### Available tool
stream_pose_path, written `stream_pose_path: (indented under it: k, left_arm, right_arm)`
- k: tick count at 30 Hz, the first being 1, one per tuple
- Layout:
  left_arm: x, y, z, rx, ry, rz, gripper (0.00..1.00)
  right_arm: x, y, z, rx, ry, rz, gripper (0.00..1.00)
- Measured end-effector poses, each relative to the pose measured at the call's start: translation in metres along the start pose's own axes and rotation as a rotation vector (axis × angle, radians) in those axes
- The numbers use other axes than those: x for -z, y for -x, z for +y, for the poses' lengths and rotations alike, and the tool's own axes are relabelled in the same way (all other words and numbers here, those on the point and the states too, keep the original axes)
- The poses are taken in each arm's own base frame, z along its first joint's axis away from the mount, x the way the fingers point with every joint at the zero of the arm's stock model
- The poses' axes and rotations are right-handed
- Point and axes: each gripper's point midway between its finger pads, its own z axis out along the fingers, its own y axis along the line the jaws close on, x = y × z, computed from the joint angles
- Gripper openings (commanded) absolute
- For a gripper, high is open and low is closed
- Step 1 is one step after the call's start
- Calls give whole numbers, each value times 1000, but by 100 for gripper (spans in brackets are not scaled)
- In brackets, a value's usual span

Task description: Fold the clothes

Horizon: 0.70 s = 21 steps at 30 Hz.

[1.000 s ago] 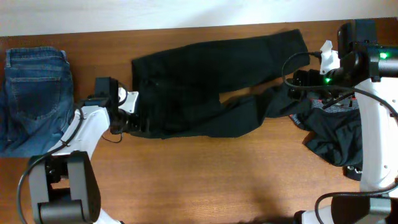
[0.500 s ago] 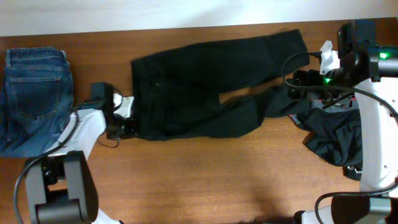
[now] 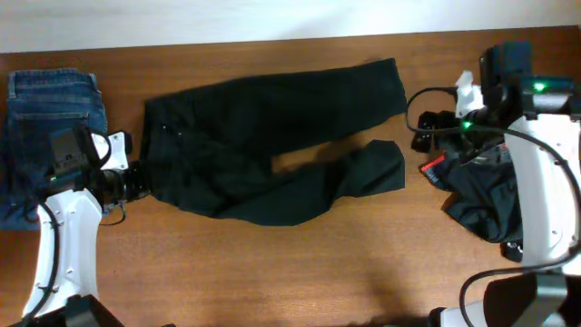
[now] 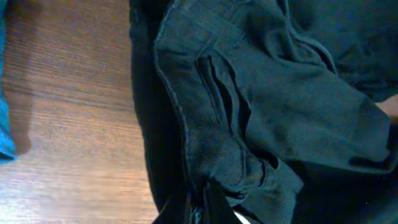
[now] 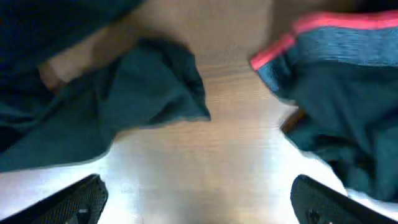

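From overhead, the black trousers (image 3: 263, 145) lie spread across the middle of the desk (image 3: 318, 263), waist to the left and legs running right. The upper leg reaches toward the far edge, and the lower leg bends and ends in a bunched cuff. The left claw (image 3: 136, 179) sits at the waist's left edge, touching the cloth and clenched on it. Folded blue jeans (image 3: 45, 118) lie just beyond that arm at the desk's left end, apart from the trousers. The right claw (image 3: 425, 143) hangs over bare wood between the lower cuff and a crumpled dark garment (image 3: 486, 195) at the right end, touching neither.

In the left wrist view, black cloth fills most of the frame. The trousers (image 4: 249, 106) show a seamed waistband and a pocket slit, gathered into folds that run down into the left claw (image 4: 199, 208), which is pinched shut on the waist fabric. Wood shows on the left, with a sliver of the jeans (image 4: 3, 93) at the edge.

In the right wrist view, the right claw (image 5: 199, 205) is released, its fingers (image 5: 74, 199) spread wide and holding nothing. The trousers' cuff (image 5: 143, 93) lies ahead on the left. The garment (image 5: 348, 81), with a grey waistband edged in red, lies ahead on the right, and bare desk (image 5: 224, 143) separates them.
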Motion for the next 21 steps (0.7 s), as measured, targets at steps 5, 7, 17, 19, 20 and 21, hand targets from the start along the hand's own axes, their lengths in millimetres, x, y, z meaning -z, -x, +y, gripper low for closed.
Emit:
stream_pose_path:
  k: [5,7,17,19,20,21]
  left_arm:
    - [0,0,1,0,3,0,2]
    - [0,0,0,0,3,0,2]
    - [0,0,0,0,3,-1,2]
    - [0,0,1,1,3,0,2]
    - [0,0,1,1,3,-1,2]
    - [0,0,0,3,3,-1,2]
  right_arm:
    - [-45,-9,13,83,139,27,82]
    - [-63,-12,15,111,175,26,82]
    - [-116,-2,14,215,228,-102,78]
    - [-120,1,13,225,228,-126,77]
    - [-123,2,12,231,227,-140,73]
    - [-126,2,12,236,226,-146,70]
